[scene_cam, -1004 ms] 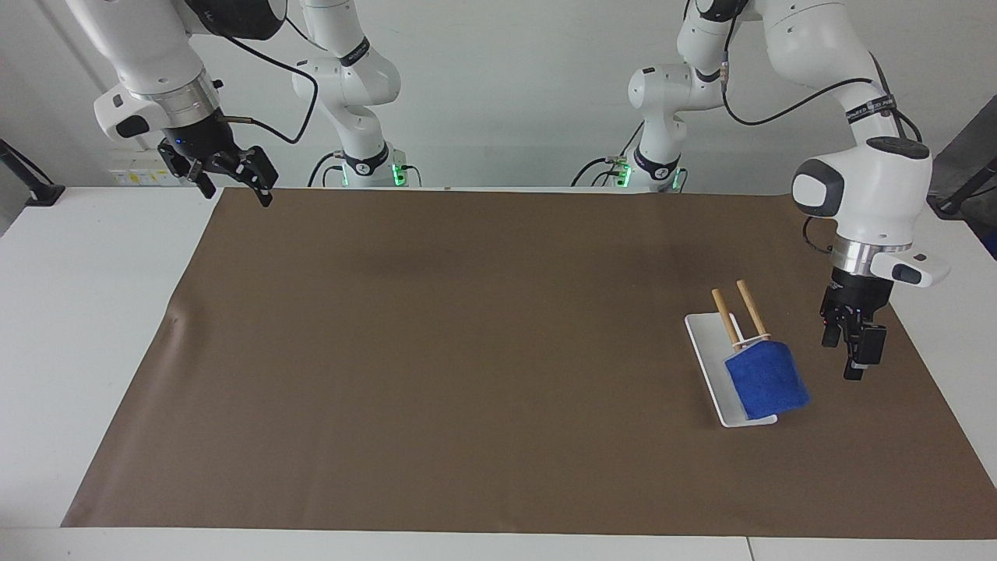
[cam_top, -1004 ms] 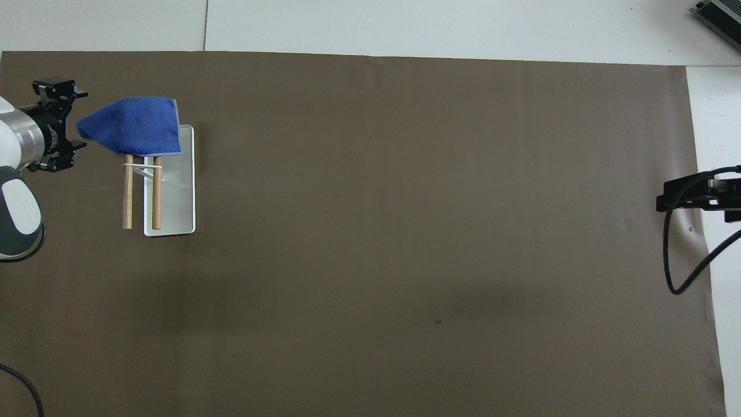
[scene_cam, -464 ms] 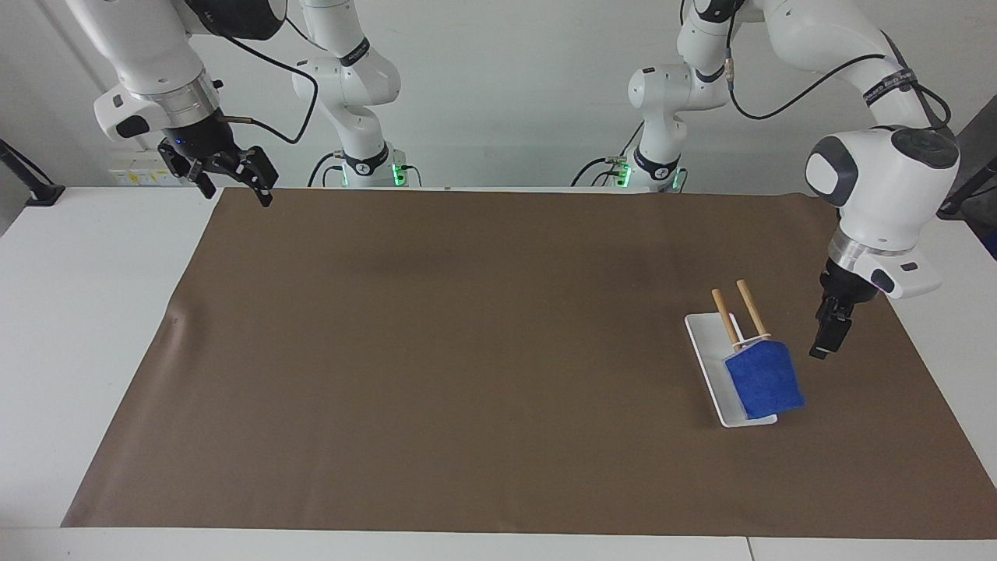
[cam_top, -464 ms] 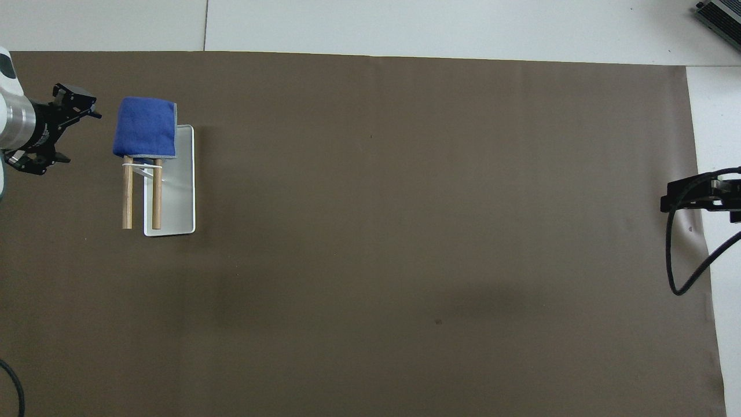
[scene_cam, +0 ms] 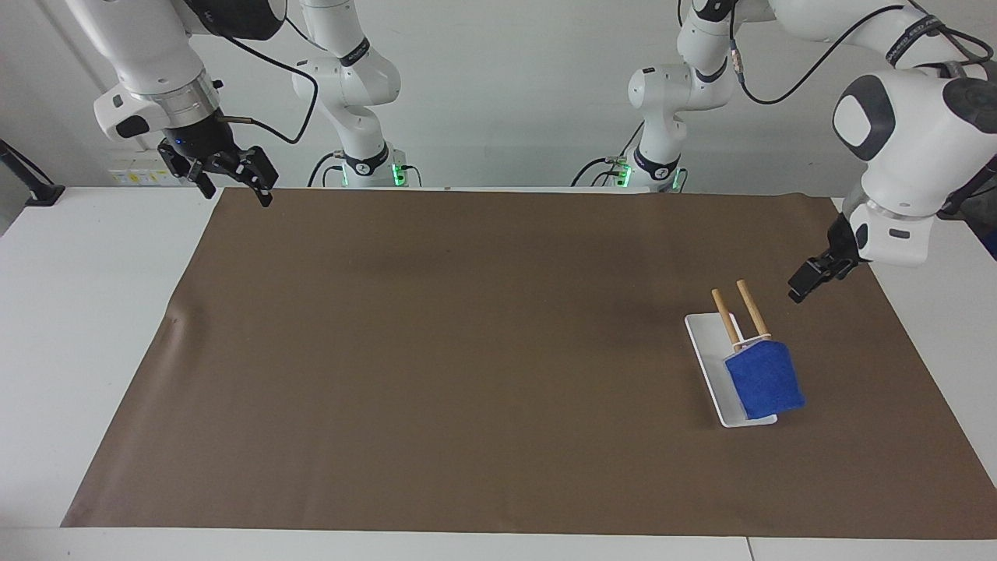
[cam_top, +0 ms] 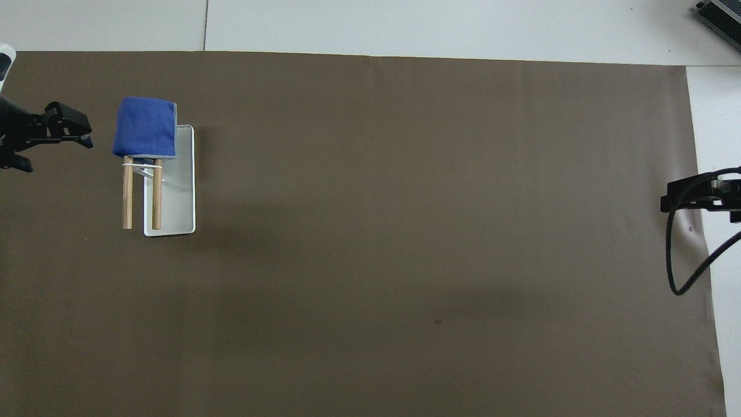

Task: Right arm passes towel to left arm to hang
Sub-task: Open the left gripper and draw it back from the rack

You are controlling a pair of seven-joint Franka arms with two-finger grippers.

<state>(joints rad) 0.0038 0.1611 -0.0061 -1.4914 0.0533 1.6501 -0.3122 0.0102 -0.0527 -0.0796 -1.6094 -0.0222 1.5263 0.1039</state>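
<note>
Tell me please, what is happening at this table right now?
The blue towel already hangs over the two wooden bars of a small rack with a white base, toward the left arm's end of the table. The left hand is open and empty above the brown mat beside the rack. The right hand, open and empty, waits at its end.

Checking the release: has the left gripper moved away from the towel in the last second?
Yes. The left gripper, open, has risen and pulled back from the towel on the rack, toward the left arm's table end.

White table (scene_cam: 70, 327) under a brown mat (scene_cam: 467, 351), plain white wall (scene_cam: 506, 78), wall sockets (scene_cam: 136, 176), even light
</note>
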